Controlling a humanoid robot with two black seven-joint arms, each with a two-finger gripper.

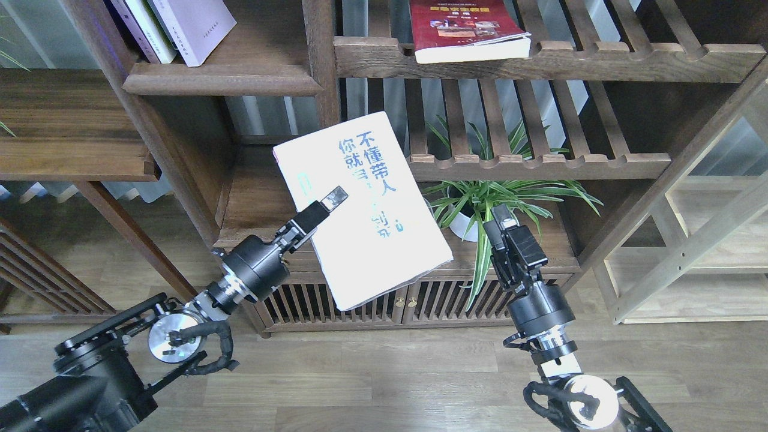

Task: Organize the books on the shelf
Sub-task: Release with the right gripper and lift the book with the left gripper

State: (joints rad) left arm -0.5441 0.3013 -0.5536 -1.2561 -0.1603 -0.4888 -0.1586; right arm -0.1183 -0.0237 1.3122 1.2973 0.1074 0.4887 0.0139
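Nearest the viewer, two black arms rise over a wood-plank floor. The left gripper (321,207) is clamped on the left long edge of the large white book (360,204), one finger lying across the cover, the other hidden beneath. The book hangs in mid-air, tilted, its blue Chinese title facing up, in front of the low cabinet. To the right, the right gripper (501,231) stands clear of the book, just off its lower right corner; whether its fingers are parted cannot be told from this angle.

The paperback looks light but broad and somewhat floppy, its glossy cover likely slippery; held by one edge it may sag or pivot, so a grip near the spine, or a second hold on the opposite edge, would seem steadier.

Behind, a potted plant (480,204) sits on the cabinet under a slatted rail. Farther up on the left, the solid shelf (222,81) carries the lavender-white book (195,27) leaning with slimmer volumes, well above the held book. On the slatted shelf at upper right lies the dark red book (468,30).
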